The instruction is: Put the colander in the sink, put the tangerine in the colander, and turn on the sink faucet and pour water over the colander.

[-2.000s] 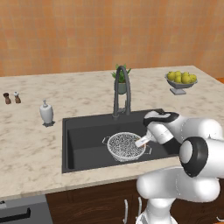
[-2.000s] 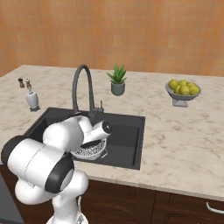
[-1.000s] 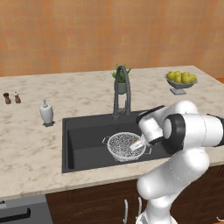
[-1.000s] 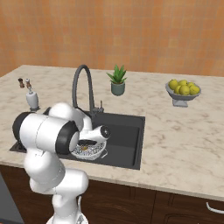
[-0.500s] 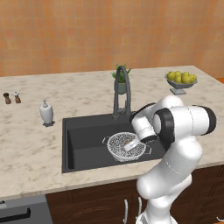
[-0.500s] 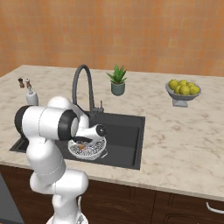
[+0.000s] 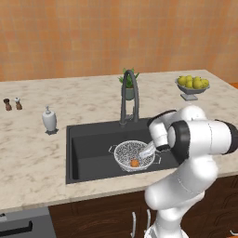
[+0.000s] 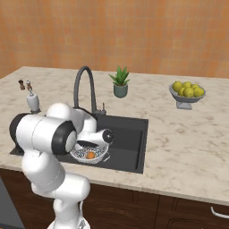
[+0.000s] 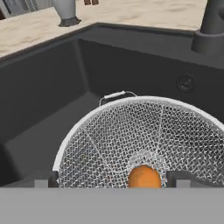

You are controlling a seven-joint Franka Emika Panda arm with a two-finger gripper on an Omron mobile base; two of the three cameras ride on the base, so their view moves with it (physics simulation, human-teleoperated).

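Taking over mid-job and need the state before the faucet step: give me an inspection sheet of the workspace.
Surface: light speckled stone counter, dark sink set into it.
Job's things: colander sits in the sink; tangerine lies in the colander; sink faucet stands behind the basin, no water seen.
Clutter: soap dispenser, two small shakers, potted plant, fruit bowl, all on the counter.
Grippers: gripper open, low over the colander, a finger on each side of the tangerine; contact cannot be told.
Cables: nothing seen.
Surroundings: orange wall, dark wood cabinets below.
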